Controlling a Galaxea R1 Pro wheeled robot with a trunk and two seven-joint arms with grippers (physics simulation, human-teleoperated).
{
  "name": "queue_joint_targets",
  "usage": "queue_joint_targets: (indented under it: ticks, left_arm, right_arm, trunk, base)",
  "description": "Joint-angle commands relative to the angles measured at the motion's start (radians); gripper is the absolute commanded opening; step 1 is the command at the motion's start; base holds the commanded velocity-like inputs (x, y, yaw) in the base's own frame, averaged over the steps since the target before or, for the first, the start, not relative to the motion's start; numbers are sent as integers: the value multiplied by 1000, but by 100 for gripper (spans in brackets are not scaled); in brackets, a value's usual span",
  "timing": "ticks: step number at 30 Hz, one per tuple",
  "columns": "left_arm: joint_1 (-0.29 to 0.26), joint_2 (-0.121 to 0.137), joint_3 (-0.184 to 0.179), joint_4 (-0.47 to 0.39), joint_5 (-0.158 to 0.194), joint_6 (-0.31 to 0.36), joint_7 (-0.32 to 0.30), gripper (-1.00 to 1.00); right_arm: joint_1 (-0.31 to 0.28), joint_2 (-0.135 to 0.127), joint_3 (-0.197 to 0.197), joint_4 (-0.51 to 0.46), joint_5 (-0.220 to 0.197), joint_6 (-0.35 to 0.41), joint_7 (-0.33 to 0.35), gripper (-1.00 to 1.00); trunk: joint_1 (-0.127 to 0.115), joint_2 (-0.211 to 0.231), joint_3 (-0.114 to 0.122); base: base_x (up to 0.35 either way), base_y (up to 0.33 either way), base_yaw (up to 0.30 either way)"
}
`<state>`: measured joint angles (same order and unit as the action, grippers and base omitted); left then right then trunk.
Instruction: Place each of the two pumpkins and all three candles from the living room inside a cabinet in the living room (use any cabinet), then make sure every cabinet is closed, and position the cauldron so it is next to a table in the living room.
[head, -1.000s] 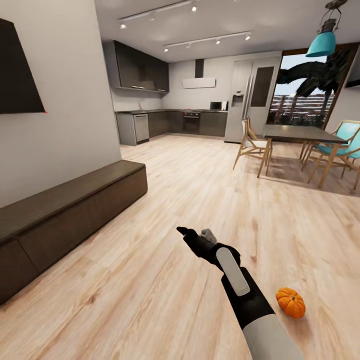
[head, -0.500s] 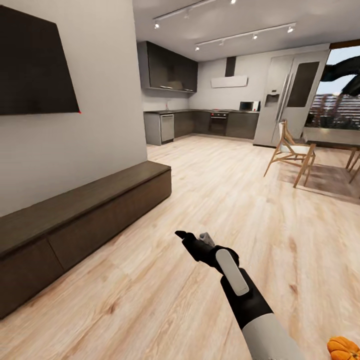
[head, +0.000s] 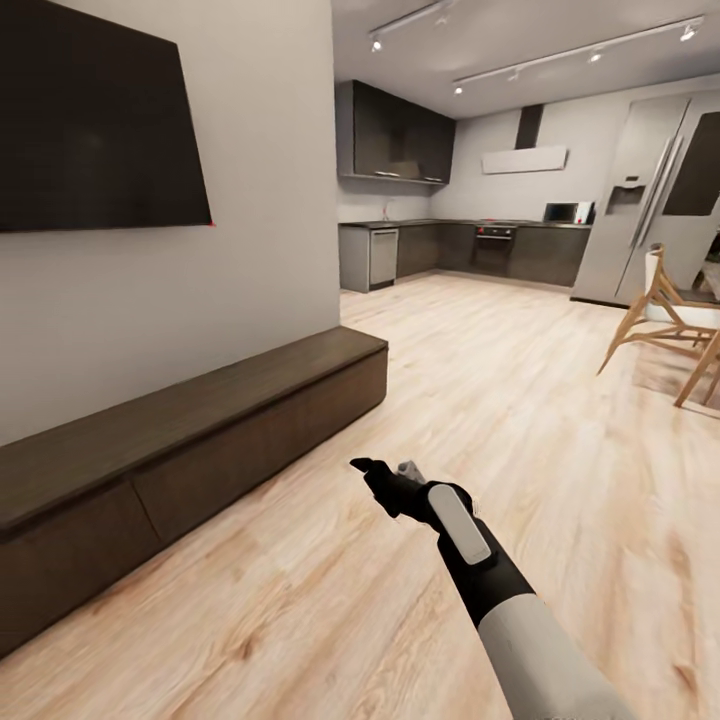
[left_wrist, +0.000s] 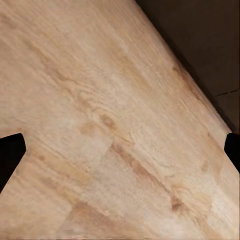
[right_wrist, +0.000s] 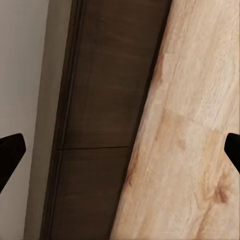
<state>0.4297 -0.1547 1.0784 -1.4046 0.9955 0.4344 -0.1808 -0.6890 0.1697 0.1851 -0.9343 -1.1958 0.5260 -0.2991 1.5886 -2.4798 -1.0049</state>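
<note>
cabinet (head: 190, 440) left – kitchen (head: 470, 245) beyond

Right gripper (head: 385, 470) extended forward, spread wide (empty)

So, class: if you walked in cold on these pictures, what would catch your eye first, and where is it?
Probably the robot's black-and-white arm, reaching forward over the pale wood floor with its right tool at the head view's lower centre. Next, the long, low, dark-brown cabinet along the left wall, fronts shut, under a big black wall screen. Beyond lies a dark kitchen.
</note>
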Motion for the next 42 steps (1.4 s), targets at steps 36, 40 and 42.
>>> queue_joint_targets:
  ticks: [36,40,42]
  left_arm:
    - [0,-15,188,177,11,-20,-122,100]
    - [0,-16,185,177,12,-50,-124,100]
    - [0,-16,184,177,12,-53,-125,100]
  right_arm:
    - [-9,-64,-26,-79,-240,6,25,100]
    - [32,-126,-65,-157,-280,5,26,100]
    - [37,-145,-93,-150,-295,5,25,100]
  trunk:
    - [0,0,1]
    - [0,0,2]
    - [0,0,3]
  base:
    - [219,-55,296]
    - [1,0,296]
    - [1,0,297]
